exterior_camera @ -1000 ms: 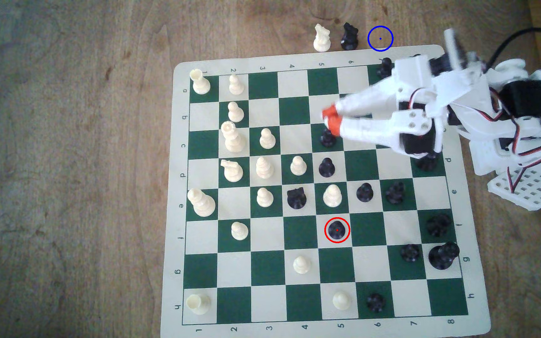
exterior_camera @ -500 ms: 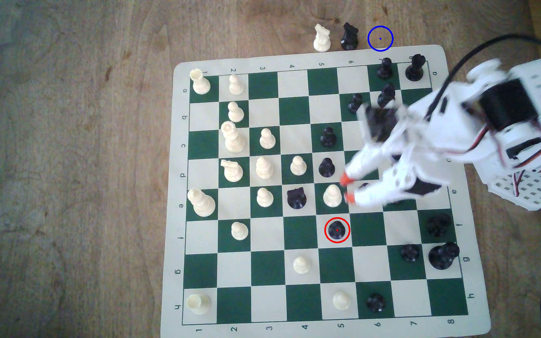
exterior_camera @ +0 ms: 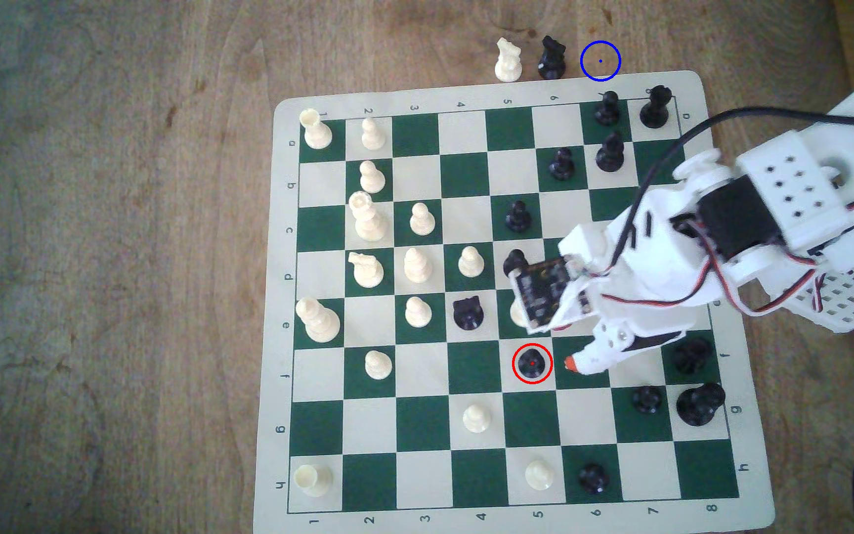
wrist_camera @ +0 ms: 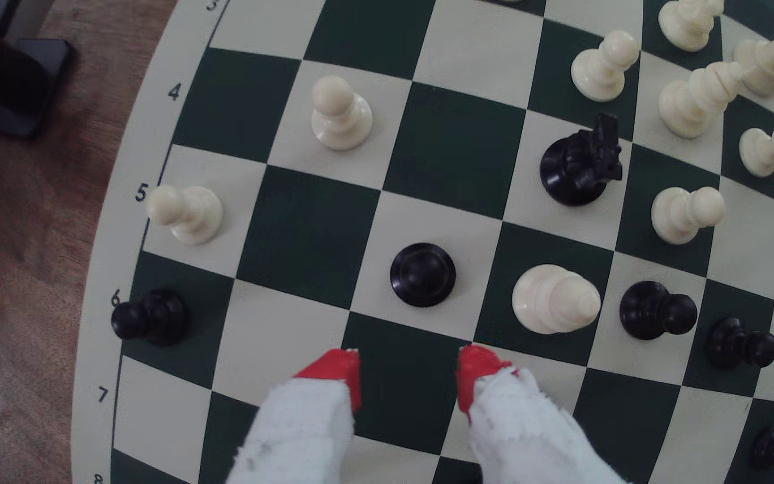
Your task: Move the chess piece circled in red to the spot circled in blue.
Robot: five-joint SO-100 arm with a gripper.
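The chess piece, a small black pawn (exterior_camera: 532, 363) inside the red ring, stands upright on a cream square of the board (exterior_camera: 422, 372). The wrist view looks down on the same pawn (wrist_camera: 422, 274) just ahead of my fingers. My gripper (exterior_camera: 571, 363) hangs about one square toward the exterior view's right of it, apart from it. In the wrist view my gripper (wrist_camera: 406, 370) is open, with bare dark square between its red fingertips (wrist_camera: 336, 370). The spot, a blue ring (exterior_camera: 600, 60), lies on bare wood just beyond the board's far edge.
A white bishop (wrist_camera: 555, 298) stands one square from the pawn, with a black knight (exterior_camera: 467, 312) beyond it. Black pawns (exterior_camera: 648, 399) crowd the exterior view's right. A white knight (exterior_camera: 508, 60) and a black knight (exterior_camera: 551, 57) stand off the board beside the blue ring.
My arm has swung from the board's far rows toward the near side. The gripper came down beside the red-ringed pawn. No piece has moved.
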